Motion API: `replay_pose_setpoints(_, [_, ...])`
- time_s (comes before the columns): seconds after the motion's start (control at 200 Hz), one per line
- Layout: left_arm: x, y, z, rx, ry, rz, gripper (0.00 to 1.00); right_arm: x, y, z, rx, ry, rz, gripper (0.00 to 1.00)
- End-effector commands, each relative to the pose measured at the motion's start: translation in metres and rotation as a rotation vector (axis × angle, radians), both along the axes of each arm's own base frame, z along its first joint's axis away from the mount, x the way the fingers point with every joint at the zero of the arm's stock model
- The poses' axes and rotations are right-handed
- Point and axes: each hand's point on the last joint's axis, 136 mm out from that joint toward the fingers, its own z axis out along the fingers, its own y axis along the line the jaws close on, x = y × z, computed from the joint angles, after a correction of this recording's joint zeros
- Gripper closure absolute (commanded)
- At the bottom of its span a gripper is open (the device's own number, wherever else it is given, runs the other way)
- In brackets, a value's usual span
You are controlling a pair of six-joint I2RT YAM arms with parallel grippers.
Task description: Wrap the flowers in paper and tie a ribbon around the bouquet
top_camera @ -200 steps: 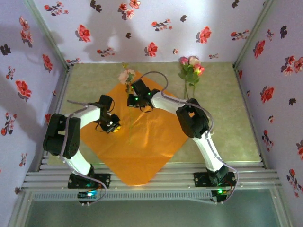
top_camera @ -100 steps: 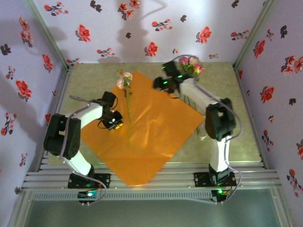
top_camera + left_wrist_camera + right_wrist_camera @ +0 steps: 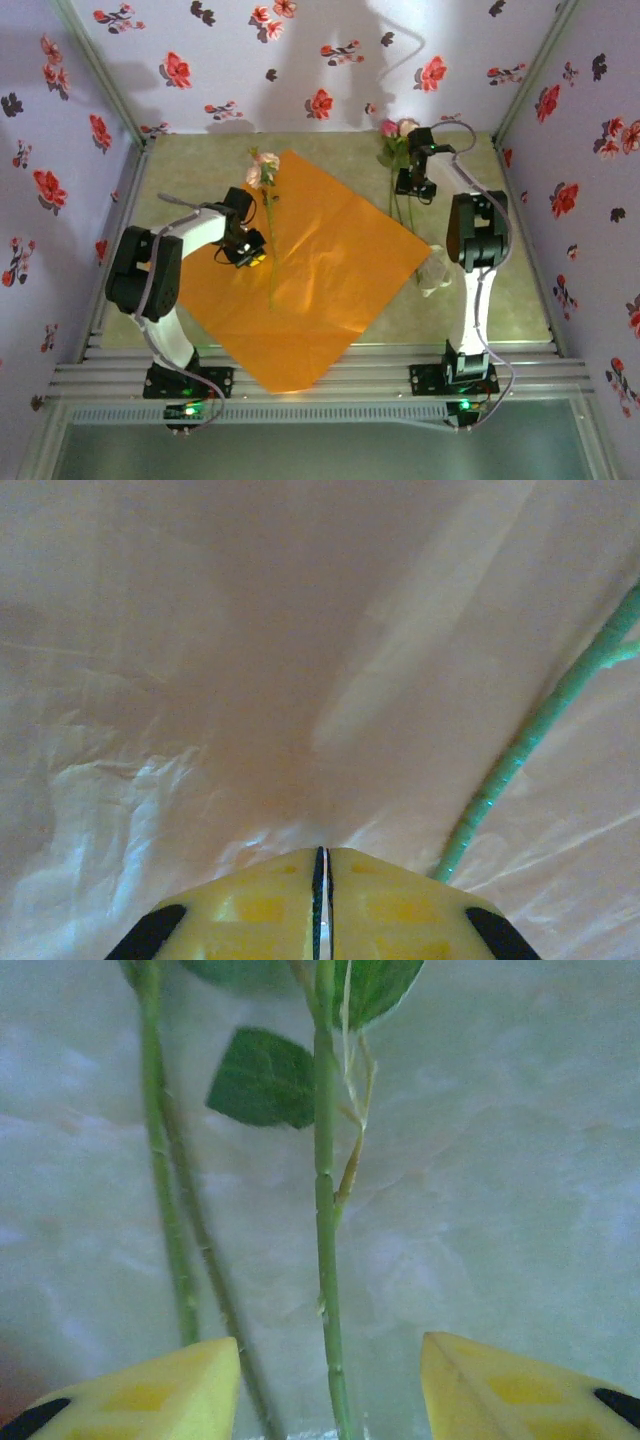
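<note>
The orange paper (image 3: 330,270) lies flat on the tabletop (image 3: 500,290), turned like a diamond, with one corner hanging over the near edge between the two arm bases. A single rose (image 3: 264,170) lies along its left half. Its pink and cream bloom rests at the paper's far corner, and its thin stem runs toward the near side.

The left gripper (image 3: 248,258) sits low over the paper just left of that stem. In the left wrist view its yellow fingers (image 3: 250,910) are pressed together with nothing between them. The green stem (image 3: 530,740) passes close by on the right without touching them.

The other flowers (image 3: 398,130) lie on the bare tabletop at the far right, off the paper. Their pink and cream blooms are against the far wall and their stems point toward the near side. The right gripper (image 3: 330,1395) hangs over these stems with its jaws standing apart. One stem (image 3: 325,1260) runs straight up the gap between the two yellow fingers and is not clamped. Two more stems (image 3: 165,1210) pass just left of it, and a dark green leaf (image 3: 262,1078) sits between them farther up.

A pale, limp heap that looks like the ribbon (image 3: 433,272) lies at the paper's right corner, beside the right arm.
</note>
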Motion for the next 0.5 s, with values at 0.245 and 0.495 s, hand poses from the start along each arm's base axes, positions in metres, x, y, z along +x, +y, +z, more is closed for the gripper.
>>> replay_pose_setpoints(0.245, [-0.014, 0.007, -0.012, 0.023, 0.033, -0.014, 0.89, -0.005, -0.013, -0.028, -0.107, 0.097, 0.026, 0.75])
replay_pose_setpoints(0.495, [-0.017, 0.009, -0.014, 0.02, 0.044, -0.013, 0.9, 0.013, -0.065, 0.074, -0.402, -0.158, -0.058, 1.0])
